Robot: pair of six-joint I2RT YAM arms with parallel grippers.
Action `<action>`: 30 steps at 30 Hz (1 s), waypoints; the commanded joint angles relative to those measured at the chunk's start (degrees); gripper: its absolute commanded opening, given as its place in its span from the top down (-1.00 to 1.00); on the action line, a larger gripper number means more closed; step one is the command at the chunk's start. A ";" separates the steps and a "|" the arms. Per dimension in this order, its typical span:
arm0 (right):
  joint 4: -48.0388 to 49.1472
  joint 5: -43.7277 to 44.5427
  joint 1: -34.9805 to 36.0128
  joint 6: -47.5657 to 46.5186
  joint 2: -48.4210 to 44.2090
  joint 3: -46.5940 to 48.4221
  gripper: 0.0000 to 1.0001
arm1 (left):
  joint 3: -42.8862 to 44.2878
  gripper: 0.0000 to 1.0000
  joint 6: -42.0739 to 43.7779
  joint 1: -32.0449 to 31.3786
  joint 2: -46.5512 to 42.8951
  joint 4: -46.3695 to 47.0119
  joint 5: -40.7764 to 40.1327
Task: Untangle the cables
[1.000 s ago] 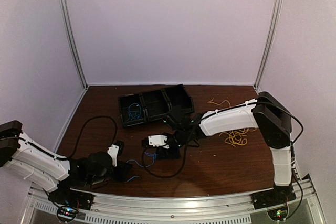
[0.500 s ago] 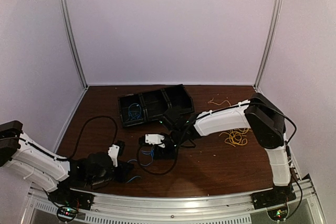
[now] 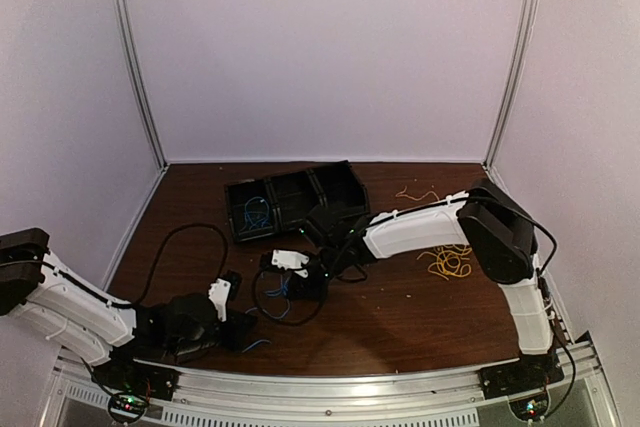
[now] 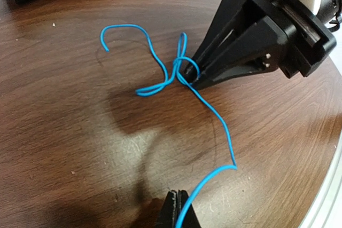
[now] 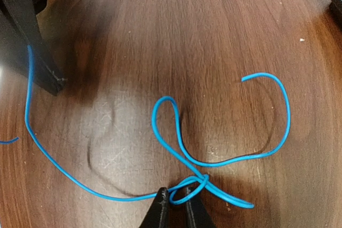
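One blue cable (image 4: 220, 126) lies on the brown table with a loose knot (image 5: 204, 179) near its free end. My left gripper (image 4: 178, 211) is shut on the cable's other end, low at the near left (image 3: 243, 332). The right gripper (image 5: 178, 202) rests on the table at the knot, jaws a narrow gap apart around the knot's small loop. Seen from the left wrist, the right gripper (image 4: 193, 77) points its tips into the knot. Yellow cables (image 3: 448, 263) lie loose at the right. Another blue cable (image 3: 257, 212) sits in the black tray (image 3: 345, 172).
The three-compartment black tray stands at the back centre. A thin yellow strand (image 3: 415, 193) lies behind the right arm. Thick black arm cables (image 3: 265, 309) loop over the table at the left (image 3: 165, 247) and under the right gripper. The left gripper's black fingers (image 5: 32, 52) show in the right wrist view.
The right arm has reached slightly further left, bringing its gripper to the knot, and its jaws have narrowed around the knot's loop. The left arm has hardly moved.
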 commanded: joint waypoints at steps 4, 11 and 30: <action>1.31 0.14 -0.77 2.94 0.18 1.25 0.99 | 0.57 1.00 1.55 -0.81 0.33 2.87 -0.07; -0.28 -1.31 -0.99 -0.52 -10.12 -4.36 1.00 | 1.98 0.59 7.87 -2.08 -11.63 -4.50 1.70; -21.60 -13.19 -1.37 -5.63 -34.59 -3.87 1.00 | 27.99 0.63 25.80 -2.07 -10.12 -14.95 15.00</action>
